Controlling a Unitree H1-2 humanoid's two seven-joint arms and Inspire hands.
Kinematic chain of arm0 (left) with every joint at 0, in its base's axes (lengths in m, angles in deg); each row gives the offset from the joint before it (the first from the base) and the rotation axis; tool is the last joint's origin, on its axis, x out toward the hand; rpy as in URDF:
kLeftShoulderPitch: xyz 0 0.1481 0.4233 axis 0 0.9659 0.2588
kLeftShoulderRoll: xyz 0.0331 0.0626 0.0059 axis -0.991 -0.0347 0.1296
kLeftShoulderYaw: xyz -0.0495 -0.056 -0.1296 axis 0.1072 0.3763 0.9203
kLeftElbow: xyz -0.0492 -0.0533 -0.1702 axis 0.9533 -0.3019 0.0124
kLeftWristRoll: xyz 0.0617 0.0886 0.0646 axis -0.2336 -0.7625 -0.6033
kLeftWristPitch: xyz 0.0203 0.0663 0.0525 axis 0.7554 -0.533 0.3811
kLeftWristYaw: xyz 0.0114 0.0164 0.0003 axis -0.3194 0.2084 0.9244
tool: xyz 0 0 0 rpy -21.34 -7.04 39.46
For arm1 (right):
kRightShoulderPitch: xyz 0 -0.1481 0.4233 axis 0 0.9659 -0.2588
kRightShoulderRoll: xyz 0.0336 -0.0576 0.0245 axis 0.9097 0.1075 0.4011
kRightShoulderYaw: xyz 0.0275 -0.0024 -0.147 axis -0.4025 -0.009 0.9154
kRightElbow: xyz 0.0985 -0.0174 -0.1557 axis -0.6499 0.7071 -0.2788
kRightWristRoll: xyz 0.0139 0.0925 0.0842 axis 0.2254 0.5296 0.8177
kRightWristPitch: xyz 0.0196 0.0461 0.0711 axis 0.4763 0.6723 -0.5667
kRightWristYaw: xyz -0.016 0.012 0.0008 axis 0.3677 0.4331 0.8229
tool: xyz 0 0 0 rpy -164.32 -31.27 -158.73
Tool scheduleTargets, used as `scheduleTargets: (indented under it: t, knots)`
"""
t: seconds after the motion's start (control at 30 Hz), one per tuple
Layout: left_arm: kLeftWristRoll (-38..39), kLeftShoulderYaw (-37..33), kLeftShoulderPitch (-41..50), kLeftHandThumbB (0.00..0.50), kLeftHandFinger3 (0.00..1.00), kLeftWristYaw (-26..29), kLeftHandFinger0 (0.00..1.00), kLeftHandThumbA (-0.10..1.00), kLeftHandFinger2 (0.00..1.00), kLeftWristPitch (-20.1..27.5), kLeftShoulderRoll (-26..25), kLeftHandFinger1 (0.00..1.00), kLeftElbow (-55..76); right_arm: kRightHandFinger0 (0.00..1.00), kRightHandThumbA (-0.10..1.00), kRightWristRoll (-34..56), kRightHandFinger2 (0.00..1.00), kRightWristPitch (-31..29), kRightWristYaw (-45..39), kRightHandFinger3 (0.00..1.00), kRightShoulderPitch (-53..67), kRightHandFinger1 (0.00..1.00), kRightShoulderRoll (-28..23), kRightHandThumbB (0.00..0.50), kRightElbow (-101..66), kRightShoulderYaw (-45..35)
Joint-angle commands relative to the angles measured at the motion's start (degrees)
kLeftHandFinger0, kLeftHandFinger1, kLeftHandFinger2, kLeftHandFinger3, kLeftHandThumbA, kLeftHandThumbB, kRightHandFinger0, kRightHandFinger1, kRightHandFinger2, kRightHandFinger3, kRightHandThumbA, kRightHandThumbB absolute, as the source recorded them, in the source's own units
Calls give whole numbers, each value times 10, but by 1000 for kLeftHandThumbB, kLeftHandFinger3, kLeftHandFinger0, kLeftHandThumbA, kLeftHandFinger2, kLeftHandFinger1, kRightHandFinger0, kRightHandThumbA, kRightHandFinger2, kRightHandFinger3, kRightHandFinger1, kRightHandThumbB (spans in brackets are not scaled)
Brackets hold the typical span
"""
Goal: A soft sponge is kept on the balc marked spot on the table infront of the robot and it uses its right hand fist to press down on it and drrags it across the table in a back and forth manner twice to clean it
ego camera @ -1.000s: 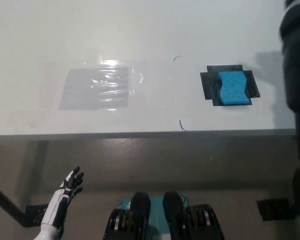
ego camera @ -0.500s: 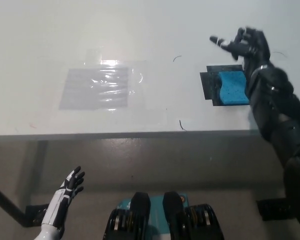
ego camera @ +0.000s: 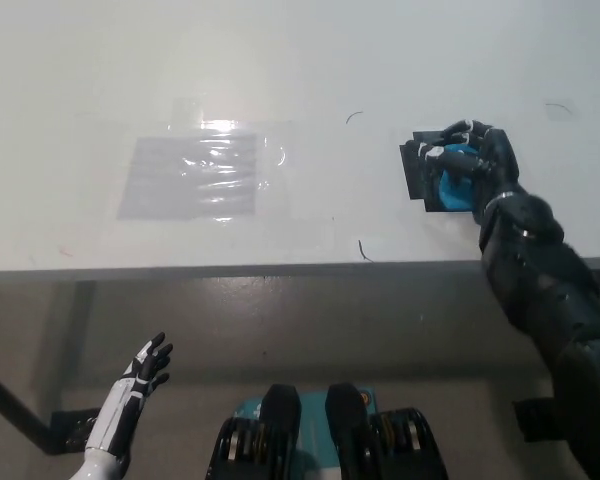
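**benchwatcher:** So where's the sponge sitting right now?

**h1_tinkerer:** It's lying on the black marked spot, toward the right end of the table and not far back from the front edge. Blue sponge, and only part of it is showing, because the black right hand is sitting right on top of it.

**benchwatcher:** Is the hand actually gripping it or just hovering?

**h1_tinkerer:** Looks like it's touching. The fingers are curling over the far side of the sponge, bunched loosely rather than spread out. I honestly can't tell if it's clamping the sponge or just pressing on it. The black forearm is coming up from the bottom right corner and crossing the table's front edge.

**benchwatcher:** And the other hand?

**h1_tinkerer:** The white left hand is hanging low at the lower left, below the table's front edge, fingers apart and holding nothing.

**benchwatcher:** Anything else on the table?

**h1_tinkerer:** A clear taped plastic patch is lying flat toward the left half, catching some glare, well apart from the sponge. A couple of small dark scribble marks are sitting between the two.
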Motion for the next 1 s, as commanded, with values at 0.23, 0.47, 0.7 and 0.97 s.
scheduleTargets:
  t: [0.23, 0.47, 0.7, 0.97]
  knots:
    - [0, 0, -5, 348, 1000, -5, 1000, 1000, 1000, 19, -9, 1000, 16, 0, 1000, -24, 128, 2, 14, 51, 55, 0, 2, 75, 13, 16]
    - [0, 0, -6, 334, 1000, -5, 1000, 1000, 1000, 22, -9, 1000, 14, 0, 1000, -33, 182, 6, 1, 222, 54, 0, -2, 70, 13, 25]
    - [-3, 2, -6, 336, 1000, -1, 1000, 1000, 1000, 22, -8, 1000, 14, 0, 1000, -18, 149, 0, -15, 98, 44, 0, 5, 57, 12, 9]
    - [-4, 2, -7, 341, 1000, -1, 1000, 1000, 1000, 26, -9, 1000, 10, 0, 1000, -32, 225, -8, -11, 154, 23, 0, 41, 97, 5, 22]
